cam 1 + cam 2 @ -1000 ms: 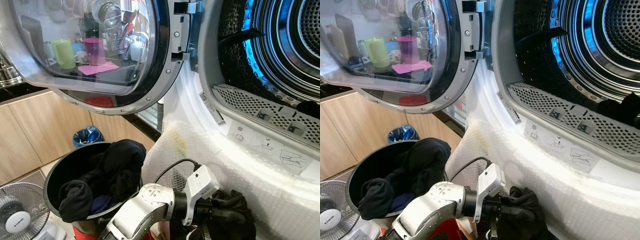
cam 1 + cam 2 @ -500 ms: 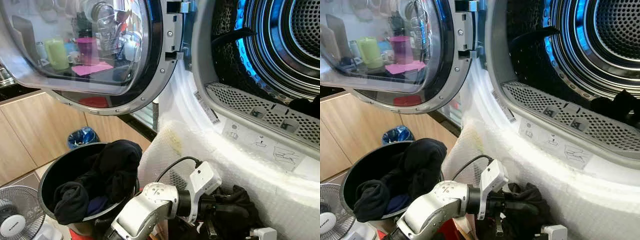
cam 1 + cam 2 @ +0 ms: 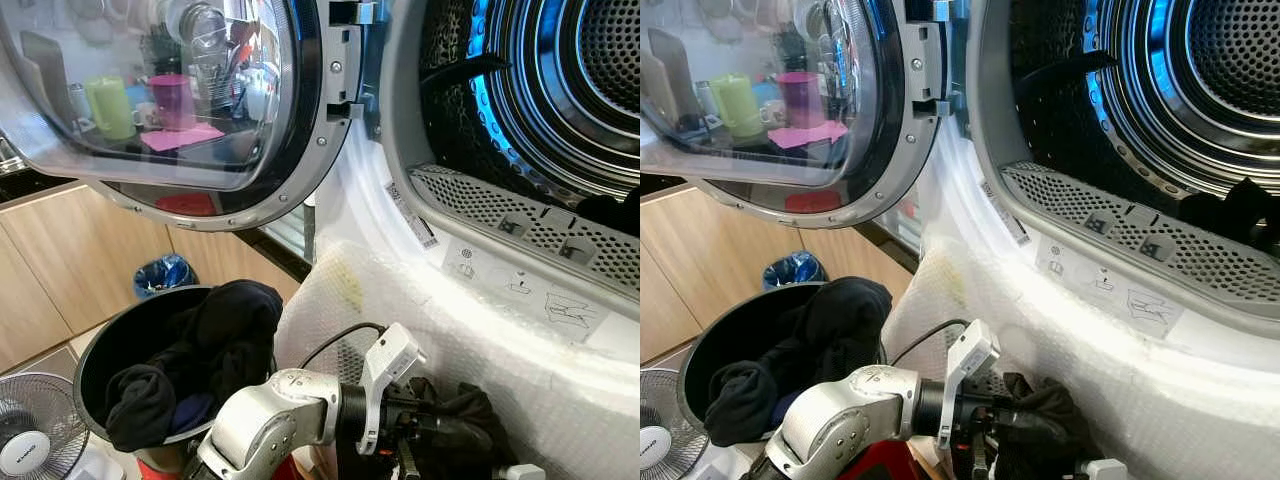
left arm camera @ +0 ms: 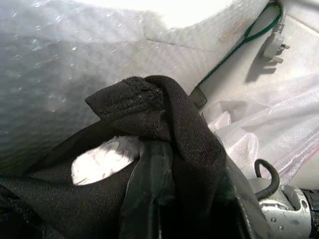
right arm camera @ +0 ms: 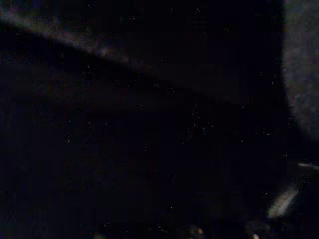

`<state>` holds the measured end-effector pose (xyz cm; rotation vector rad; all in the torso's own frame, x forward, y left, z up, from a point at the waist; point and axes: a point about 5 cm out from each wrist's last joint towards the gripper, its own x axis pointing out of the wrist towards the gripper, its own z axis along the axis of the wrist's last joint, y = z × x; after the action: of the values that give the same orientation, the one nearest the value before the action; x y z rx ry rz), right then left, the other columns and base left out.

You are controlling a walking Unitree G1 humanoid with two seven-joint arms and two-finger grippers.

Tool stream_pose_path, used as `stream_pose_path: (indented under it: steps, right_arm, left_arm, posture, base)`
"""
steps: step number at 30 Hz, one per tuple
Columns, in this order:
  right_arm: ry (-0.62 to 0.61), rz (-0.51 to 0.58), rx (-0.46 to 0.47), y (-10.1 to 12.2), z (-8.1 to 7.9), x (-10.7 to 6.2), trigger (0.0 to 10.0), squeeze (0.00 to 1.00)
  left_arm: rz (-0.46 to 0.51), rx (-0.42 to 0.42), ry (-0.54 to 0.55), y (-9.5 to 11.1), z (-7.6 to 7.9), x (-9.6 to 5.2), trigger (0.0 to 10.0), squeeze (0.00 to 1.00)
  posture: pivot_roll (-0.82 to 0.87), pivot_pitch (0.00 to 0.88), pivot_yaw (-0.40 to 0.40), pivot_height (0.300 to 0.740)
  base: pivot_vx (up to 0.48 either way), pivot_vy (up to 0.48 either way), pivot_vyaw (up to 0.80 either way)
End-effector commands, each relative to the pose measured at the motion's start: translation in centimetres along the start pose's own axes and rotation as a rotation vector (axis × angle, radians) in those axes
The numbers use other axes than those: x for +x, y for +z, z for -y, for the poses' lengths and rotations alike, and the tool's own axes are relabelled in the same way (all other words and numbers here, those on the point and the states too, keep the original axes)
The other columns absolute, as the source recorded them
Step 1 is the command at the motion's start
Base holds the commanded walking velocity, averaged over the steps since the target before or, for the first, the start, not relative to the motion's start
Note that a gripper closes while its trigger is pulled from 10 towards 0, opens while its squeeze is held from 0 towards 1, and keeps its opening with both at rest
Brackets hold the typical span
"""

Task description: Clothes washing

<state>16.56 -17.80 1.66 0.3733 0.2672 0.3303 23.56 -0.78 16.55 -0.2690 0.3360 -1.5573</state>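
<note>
Dark clothes (image 3: pixel 195 355) fill the black bucket (image 3: pixel 100 345) at lower left — another black garment (image 3: pixel 460 430) sits pinched in the left gripper (image 3: pixel 455 435); right gripper's state is seemingly untellable.

Left arm (image 3: pixel 270 420) bent at elbow, silver forearm reaching low and forward toward robot's right. White wrist camera block (image 3: pixel 385 375) tilted up, cable looped behind. Left gripper (image 3: pixel 455 435) black fingers closed on dark fabric wrapped over them. Right wrist view near-black; right gripper state indeterminate.
</note>
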Motion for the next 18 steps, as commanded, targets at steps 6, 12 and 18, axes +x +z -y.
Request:
stream_pose_path:
  steps: [6, 12, 18]
  right_arm:
    - [-0.024, 0.061, 0.021, 0.5, 0.4, 0.5, 0.0, 0.0]
    - [-0.019, 0.091, 0.037, 0.6, 0.2, 0.8, 0.0, 0.0]
    - [-0.03, 0.099, 0.047, 0.5, 0.2, 0.9, 0.0, 0.0]
  left_arm:
    - [0.024, -0.007, -0.014, 1.1, 0.6, -0.4, 0.0, 0.0]
    - [-0.007, -0.01, 0.012, 0.8, 0.3, -0.9, 0.0, 0.0]
    - [-0.011, -0.015, 0.02, 0.6, 0.4, -1.1, 0.0, 0.0]
  posture:
    - [0.19, 0.0, -0.018, 0.74]
    - [0.19, 0.0, -0.012, 0.74]
    - [0.2, 0.0, -0.01, 0.74]
  base:
    - [0.0, 0.0, 0.0]
    - [0.0, 0.0, 0.0]
    - [0.0, 0.0, 0.0]
